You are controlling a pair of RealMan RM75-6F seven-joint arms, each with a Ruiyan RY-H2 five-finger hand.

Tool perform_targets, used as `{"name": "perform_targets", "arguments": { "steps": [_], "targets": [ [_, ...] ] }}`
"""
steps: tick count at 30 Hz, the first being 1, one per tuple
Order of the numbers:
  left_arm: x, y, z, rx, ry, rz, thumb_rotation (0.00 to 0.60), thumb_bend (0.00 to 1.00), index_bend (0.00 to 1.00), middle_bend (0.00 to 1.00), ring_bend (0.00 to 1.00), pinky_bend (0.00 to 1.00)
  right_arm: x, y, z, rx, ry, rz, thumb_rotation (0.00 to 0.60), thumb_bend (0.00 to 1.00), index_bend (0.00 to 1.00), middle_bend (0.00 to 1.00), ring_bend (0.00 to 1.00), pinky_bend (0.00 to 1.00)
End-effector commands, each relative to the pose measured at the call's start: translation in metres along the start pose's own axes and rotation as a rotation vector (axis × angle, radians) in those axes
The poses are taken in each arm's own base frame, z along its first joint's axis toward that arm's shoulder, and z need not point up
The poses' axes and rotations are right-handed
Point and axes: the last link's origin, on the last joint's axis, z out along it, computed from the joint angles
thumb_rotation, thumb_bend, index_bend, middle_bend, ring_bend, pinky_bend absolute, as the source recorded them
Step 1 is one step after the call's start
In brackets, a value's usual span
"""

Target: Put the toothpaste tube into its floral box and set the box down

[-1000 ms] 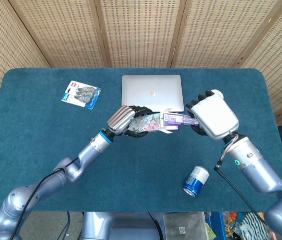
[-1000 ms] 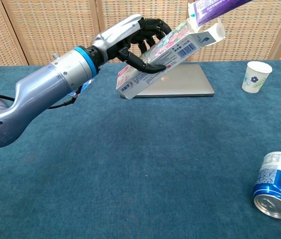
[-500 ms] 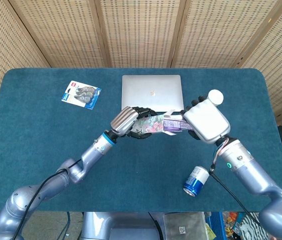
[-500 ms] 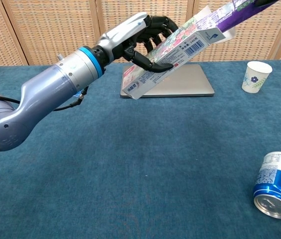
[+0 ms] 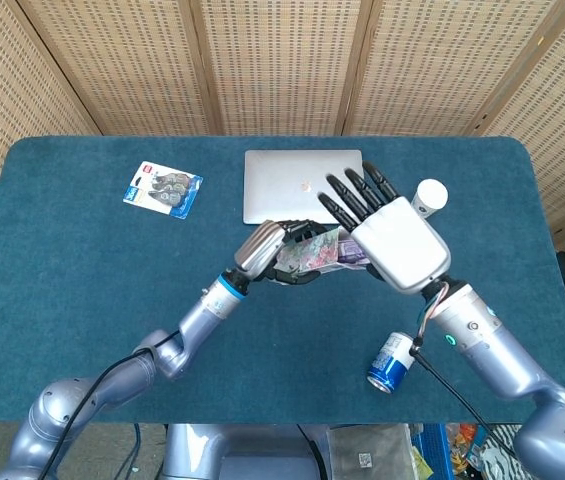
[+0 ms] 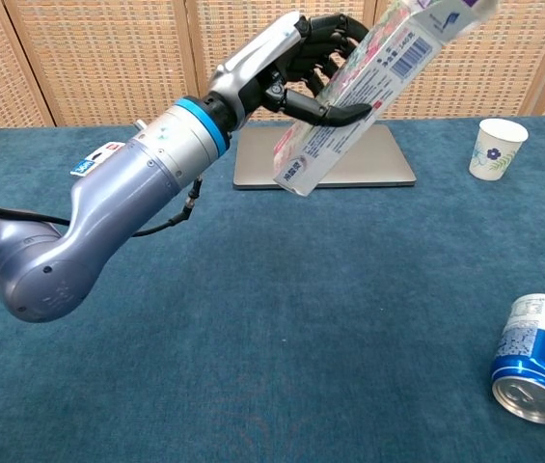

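Note:
My left hand (image 5: pixel 267 250) grips the floral box (image 5: pixel 310 252) above the table, in front of the laptop. In the chest view the floral box (image 6: pixel 349 96) is tilted steeply, open end up, held by the left hand (image 6: pixel 296 58). Only a short purple end of the toothpaste tube (image 5: pixel 349 258) shows at the box mouth; the rest is inside. My right hand (image 5: pixel 390 238) hovers at that end with its fingers straight and spread, holding nothing. Whether its palm touches the tube is hidden. The chest view does not show the right hand.
A closed silver laptop (image 5: pixel 304 185) lies behind the hands. A paper cup (image 5: pixel 430 193) stands at the right, and a blue can (image 5: pixel 393 362) lies on its side near the front right. A blister pack (image 5: pixel 163 189) lies at the far left.
The right hand has let go of the tube and spread its fingers. The tube has slid almost fully into the box. The left hand has raised the box and tilted it steeper.

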Motion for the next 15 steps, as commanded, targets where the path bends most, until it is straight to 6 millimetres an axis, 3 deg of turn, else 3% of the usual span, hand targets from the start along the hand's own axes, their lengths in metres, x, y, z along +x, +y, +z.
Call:
{"name": "perform_targets", "arguments": {
  "steps": [1,7,15],
  "targets": [
    [-0.001,0.001,0.002,0.008,0.037,-0.061,0.6,0.42,0.57,0.58,0.52,0.53,0.012,0.011,-0.004,-0.034,0.113,-0.009,0.6,0.0,0.0,0.0,0.0,0.0],
    [0.002,0.005,0.005,-0.001,0.073,-0.127,0.6,0.42,0.57,0.58,0.52,0.53,0.02,0.044,-0.015,-0.135,0.155,0.003,0.6,0.0,0.0,0.0,0.0,0.0],
    [0.001,0.012,0.004,0.044,0.116,-0.438,0.6,0.42,0.57,0.56,0.5,0.53,0.008,0.094,-0.034,-0.286,0.139,-0.01,0.6,0.0,0.0,0.0,0.0,0.0]
  ]
}}
